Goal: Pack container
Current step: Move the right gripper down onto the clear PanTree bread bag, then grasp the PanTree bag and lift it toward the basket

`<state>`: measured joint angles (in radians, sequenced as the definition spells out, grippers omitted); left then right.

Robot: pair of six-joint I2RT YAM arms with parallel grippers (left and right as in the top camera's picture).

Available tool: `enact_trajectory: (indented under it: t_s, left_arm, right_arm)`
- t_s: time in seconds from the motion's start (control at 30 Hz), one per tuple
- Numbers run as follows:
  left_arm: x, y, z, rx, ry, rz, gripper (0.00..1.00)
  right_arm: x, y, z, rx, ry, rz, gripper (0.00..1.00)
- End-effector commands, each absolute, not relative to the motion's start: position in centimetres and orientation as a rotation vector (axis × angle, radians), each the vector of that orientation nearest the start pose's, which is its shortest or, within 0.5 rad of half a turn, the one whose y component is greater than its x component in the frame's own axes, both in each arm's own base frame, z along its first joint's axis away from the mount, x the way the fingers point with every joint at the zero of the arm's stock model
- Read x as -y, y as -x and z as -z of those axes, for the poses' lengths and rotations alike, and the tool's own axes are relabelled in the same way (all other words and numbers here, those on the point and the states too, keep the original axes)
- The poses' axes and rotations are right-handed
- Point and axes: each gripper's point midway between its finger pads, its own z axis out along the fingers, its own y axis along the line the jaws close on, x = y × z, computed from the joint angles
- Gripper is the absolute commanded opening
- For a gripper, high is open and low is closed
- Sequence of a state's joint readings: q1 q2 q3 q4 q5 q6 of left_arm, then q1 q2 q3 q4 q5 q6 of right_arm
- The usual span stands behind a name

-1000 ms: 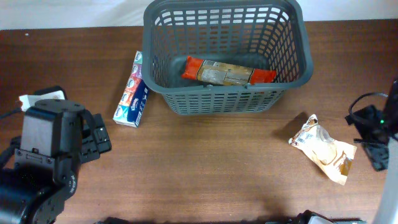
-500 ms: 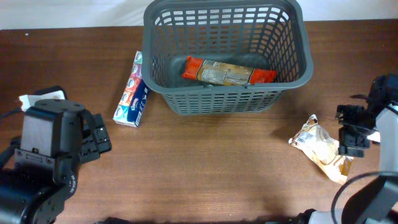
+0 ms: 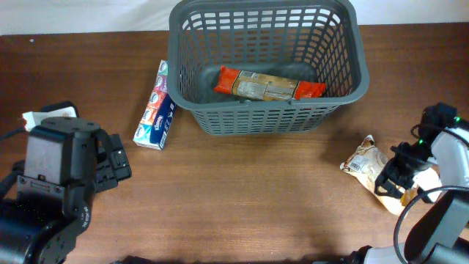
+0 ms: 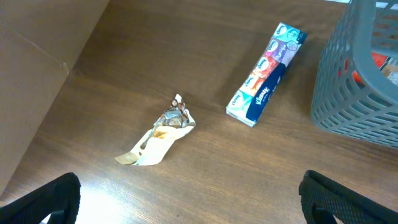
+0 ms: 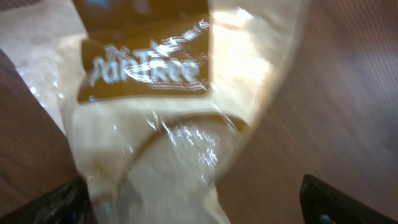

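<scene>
The container point(image 3: 264, 117), a dark grey slotted basket, stands at the back centre with an orange-ended package point(image 3: 269, 86) lying inside. A colourful tissue pack point(image 3: 156, 106) lies just left of it, also visible in the left wrist view point(image 4: 266, 74). At the right lies a cream snack bag point(image 3: 370, 170). My right gripper point(image 3: 396, 180) is low over the bag's right end. Its jaws are open, and the bag point(image 5: 174, 124) fills the space between the fingers point(image 5: 342, 202). My left gripper point(image 4: 193, 208) stands wide open over bare wood at the front left, nothing in it.
A crumpled cream wrapper point(image 4: 158, 134) lies on the wood ahead of the left gripper, near the table's left edge. The basket's wall point(image 4: 360, 81) rises at the right of the left wrist view. Bare wood lies between the arms.
The right arm came in from the right edge and dropped onto the snack bag, jaws still open. The left arm, basket and tissue pack have not moved.
</scene>
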<state>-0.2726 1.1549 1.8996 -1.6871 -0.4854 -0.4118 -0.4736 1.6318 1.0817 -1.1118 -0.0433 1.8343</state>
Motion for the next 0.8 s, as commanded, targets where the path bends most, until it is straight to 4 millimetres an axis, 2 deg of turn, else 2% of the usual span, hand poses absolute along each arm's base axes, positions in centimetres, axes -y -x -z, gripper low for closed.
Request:
enact_trajectory:
  t_s: [0.0,0.1,0.27,0.4,0.6,0.63,0.73,0.77]
  left_arm:
    - [-2.8,-20.1,-38.2,-2.361,0.37,-0.296,1.0]
    - [-2.8,-20.1,-38.2,-2.361,0.37,-0.296,1.0]
    - [-2.8,-20.1,-38.2,-2.361,0.37,-0.296,1.0]
    - [-2.8,-20.1,-38.2,-2.361,0.37,-0.296,1.0]
    - [-2.8,-20.1,-38.2,-2.361,0.37,-0.296,0.99]
    - [-2.8,-20.1,-38.2,-2.361,0.37,-0.296,1.0]
    - [-2.8,-20.1,-38.2,-2.361,0.37,-0.296,0.99]
    - [-2.8,-20.1,-38.2,-2.361,0.37,-0.296,1.0]
  right_arm:
    - [11.9,-21.9,-3.6,1.313,2.789,-0.115,0.99]
    - [12.0,-21.7,-2.3,1.356,2.79,-0.113,0.99]
    - [12.3,-22.2,-1.3,1.443,2.782,-0.083,0.99]
    - [12.2,-22.0,-0.8,1.441,2.768,-0.095,0.99]
    - [11.7,-21.3,0.9,1.423,2.704,-0.159,0.99]
    - [11.7,-21.1,1.2,1.42,2.692,-0.169,0.95]
    - [11.5,-21.0,1.5,1.45,2.656,-0.175,0.58]
    - [11.5,-21.0,1.5,1.473,2.646,-0.171,0.39]
